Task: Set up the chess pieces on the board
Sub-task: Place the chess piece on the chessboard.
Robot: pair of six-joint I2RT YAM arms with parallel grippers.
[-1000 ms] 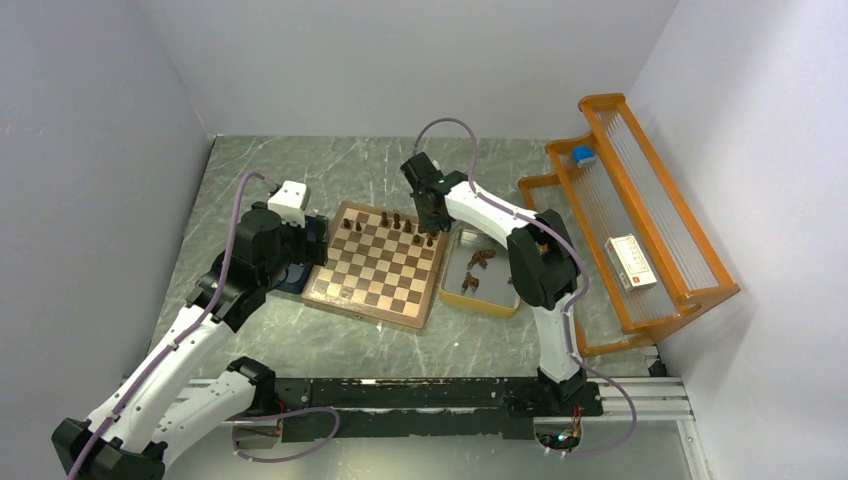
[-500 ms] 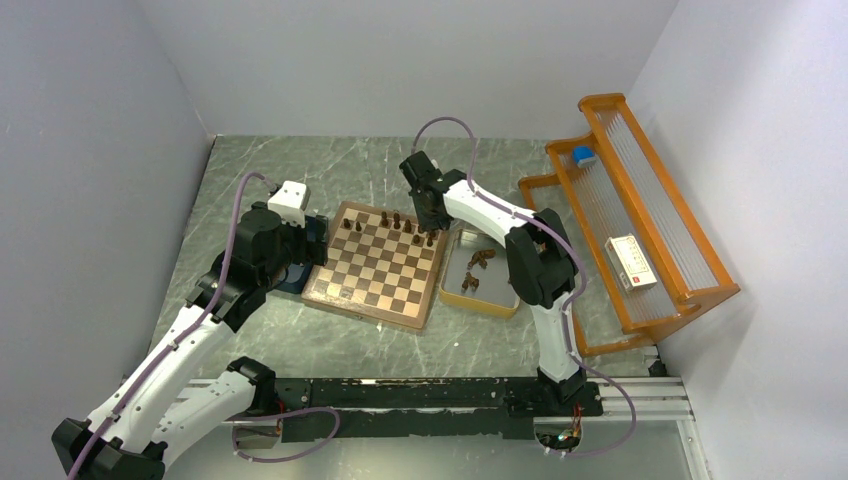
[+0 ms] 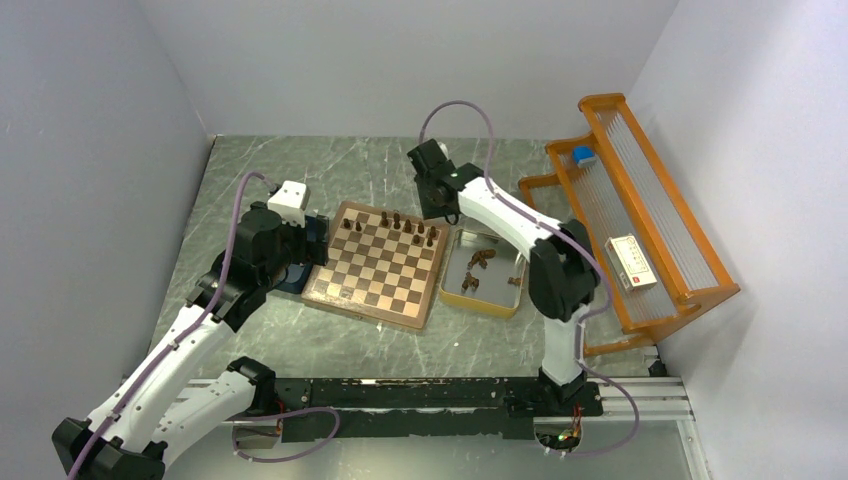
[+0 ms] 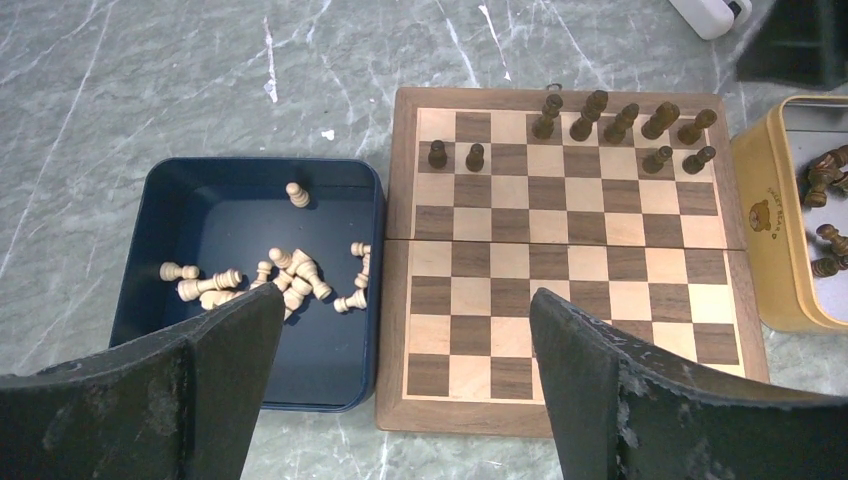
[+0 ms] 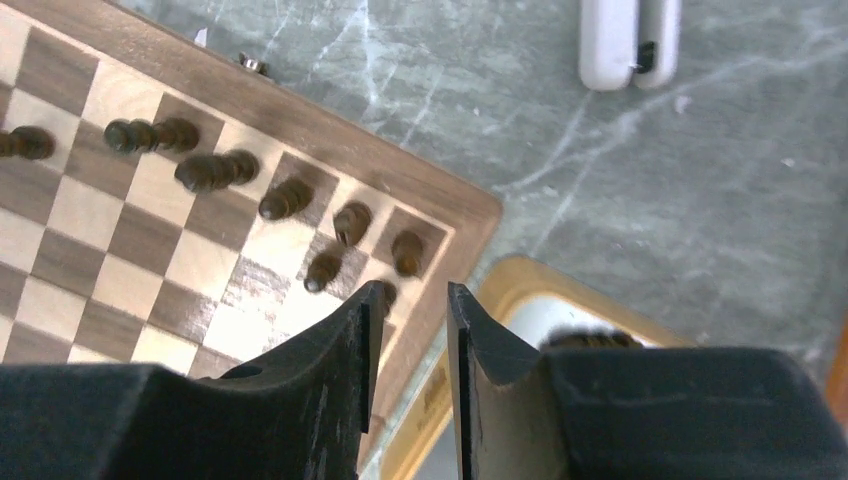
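The board [image 3: 378, 268] lies mid-table and shows in the left wrist view [image 4: 560, 270] and the right wrist view [image 5: 120, 270]. Several dark chess pieces [image 4: 620, 120] stand on its two far rows [image 3: 405, 226] [image 5: 290, 198]. More dark pieces [image 3: 478, 260] lie in the yellow-rimmed tray [image 3: 506, 306]. My right gripper [image 3: 438, 205] [image 5: 410, 290] hovers over the board's far right corner and the tray's rim, its jaws a little apart with nothing between them. My left gripper [image 3: 312, 232] [image 4: 405, 300] is wide open and empty above the board's left edge.
A dark blue tray [image 4: 260, 345] with several light pieces [image 4: 285, 275] sits left of the board. An orange rack [image 3: 690, 275] at the right holds a white box [image 3: 630, 262] and a blue cap [image 3: 583, 155]. A small white object [image 5: 625, 40] lies beyond the board.
My right gripper has lifted up from the board's far right squares. My left arm has not moved.
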